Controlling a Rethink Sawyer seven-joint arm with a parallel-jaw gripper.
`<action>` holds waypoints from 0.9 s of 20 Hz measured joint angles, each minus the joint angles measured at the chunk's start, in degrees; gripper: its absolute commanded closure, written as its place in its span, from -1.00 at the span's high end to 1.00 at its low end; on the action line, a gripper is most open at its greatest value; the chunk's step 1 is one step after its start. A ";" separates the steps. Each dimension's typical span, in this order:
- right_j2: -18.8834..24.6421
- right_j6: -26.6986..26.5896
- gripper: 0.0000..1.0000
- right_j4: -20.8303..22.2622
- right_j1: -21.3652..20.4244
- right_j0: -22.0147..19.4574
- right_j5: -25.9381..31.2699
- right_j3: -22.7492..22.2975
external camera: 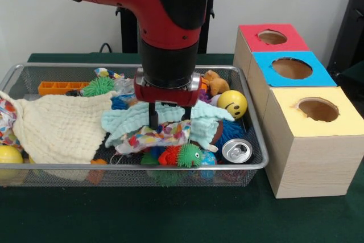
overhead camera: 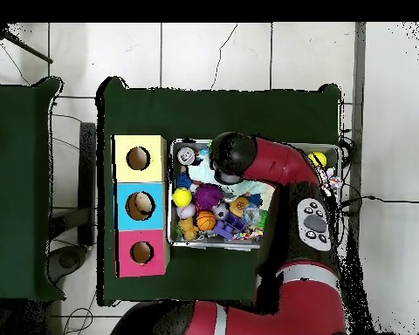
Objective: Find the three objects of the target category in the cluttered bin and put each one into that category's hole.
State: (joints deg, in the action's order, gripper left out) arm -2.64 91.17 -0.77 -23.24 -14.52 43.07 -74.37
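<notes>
Arm: red arm [external camera: 170, 21] drops vertically into wire bin [external camera: 253, 166], over mint cloth [external camera: 136, 119].
Jaws: gripper [external camera: 153, 119] just above the cloth; wide apart.

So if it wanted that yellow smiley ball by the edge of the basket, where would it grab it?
Probably straight from above, closing across the widest part of the yellow smiley ball. It is round and lies on top of the clutter with its upper half bare. The wire basket wall stands close on one side and the brown plush toy on another, so a sideways approach looks cramped.
</notes>
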 measured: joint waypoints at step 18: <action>0.02 0.00 1.00 -4.07 0.26 1.28 8.69 13.75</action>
State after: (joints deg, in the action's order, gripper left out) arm -2.61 91.17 -4.84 -22.98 -13.24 51.76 -60.62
